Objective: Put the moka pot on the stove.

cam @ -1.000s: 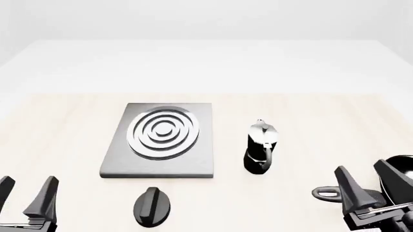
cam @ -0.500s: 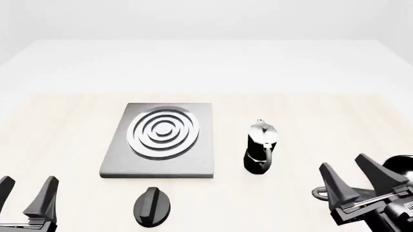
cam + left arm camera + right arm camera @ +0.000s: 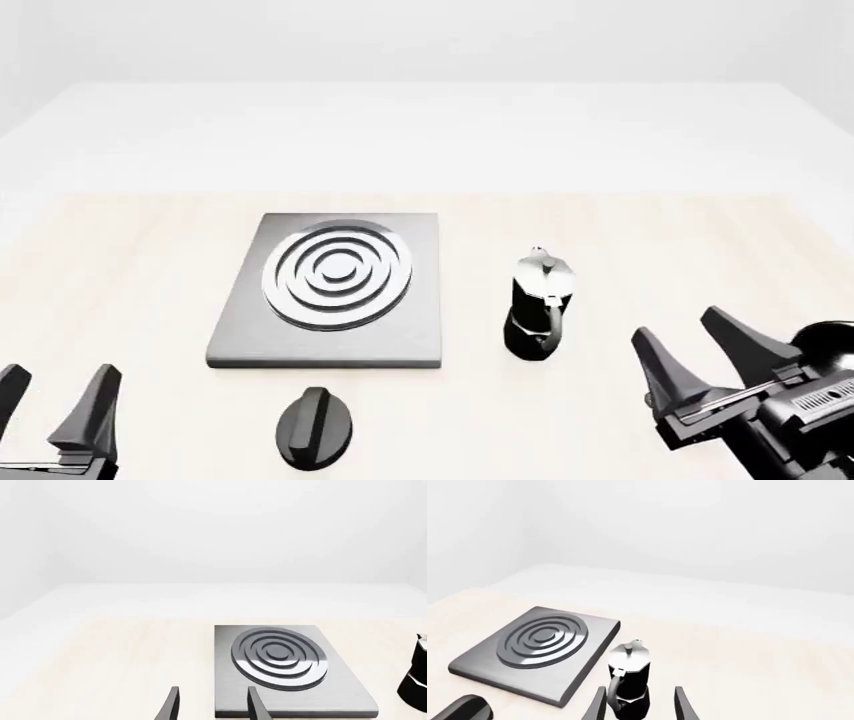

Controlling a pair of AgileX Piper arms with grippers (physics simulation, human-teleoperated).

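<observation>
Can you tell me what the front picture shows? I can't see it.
A small moka pot stands on the table just right of a flat grey stove. The right gripper, jaws open, is near the pot but apart from it.

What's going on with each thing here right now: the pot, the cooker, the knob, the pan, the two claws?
moka pot: upright on the table, lid shut, beside the stove, not held.
stove: flat, nothing on it.
knob: lying on the table, near the stove's front edge.
frying pan: mostly hidden behind the right arm.
left gripper: open, holding nothing.
right gripper: open, pointed at the pot.
</observation>
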